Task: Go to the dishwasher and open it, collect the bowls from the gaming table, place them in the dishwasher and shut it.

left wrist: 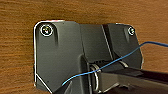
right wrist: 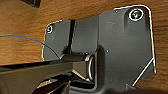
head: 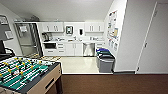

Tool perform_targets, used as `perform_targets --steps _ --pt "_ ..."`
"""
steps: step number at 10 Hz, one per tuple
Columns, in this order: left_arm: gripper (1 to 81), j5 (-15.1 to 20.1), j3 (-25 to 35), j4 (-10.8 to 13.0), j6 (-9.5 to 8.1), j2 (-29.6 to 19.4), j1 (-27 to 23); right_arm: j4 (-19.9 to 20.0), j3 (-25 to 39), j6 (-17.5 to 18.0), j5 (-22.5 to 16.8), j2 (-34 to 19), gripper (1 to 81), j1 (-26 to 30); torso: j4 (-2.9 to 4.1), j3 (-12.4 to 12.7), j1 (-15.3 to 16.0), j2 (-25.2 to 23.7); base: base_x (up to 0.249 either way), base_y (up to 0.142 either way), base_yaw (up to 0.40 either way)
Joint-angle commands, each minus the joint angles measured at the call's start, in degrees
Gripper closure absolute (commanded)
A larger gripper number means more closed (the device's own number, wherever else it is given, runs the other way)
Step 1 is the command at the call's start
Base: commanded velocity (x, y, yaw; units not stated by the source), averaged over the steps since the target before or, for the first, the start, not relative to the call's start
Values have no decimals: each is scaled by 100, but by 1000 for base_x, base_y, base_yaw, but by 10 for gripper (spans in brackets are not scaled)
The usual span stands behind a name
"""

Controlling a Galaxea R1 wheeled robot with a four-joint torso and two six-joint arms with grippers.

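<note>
The dishwasher sits far off under the counter, its steel door looks heavy and stiff, best pulled at the top edge, and I cannot tell how the grippers stand.

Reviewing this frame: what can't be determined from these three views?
- Dishwasher, head view: far off and small; its door looks shut, but the handle is too blurred to read.
- Foosball table, head view: cut off by the picture's left and bottom edges.
- Both wrist views: the robot's dark plate covers the wood-grain surface; whether either tool is open is unclear.
</note>
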Motion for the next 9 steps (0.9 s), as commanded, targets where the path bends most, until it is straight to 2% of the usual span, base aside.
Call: perform_targets --steps 1,9 --pt "10 260 63 61 24 -47 -364 -29 60 -18 -268 -68 10 363 0 2 1 0 122 0 0" --pt "10 260 37 26 24 -64 -346 24 -2 8 -180 -112 10 353 0 0 6 2 156 0 0"
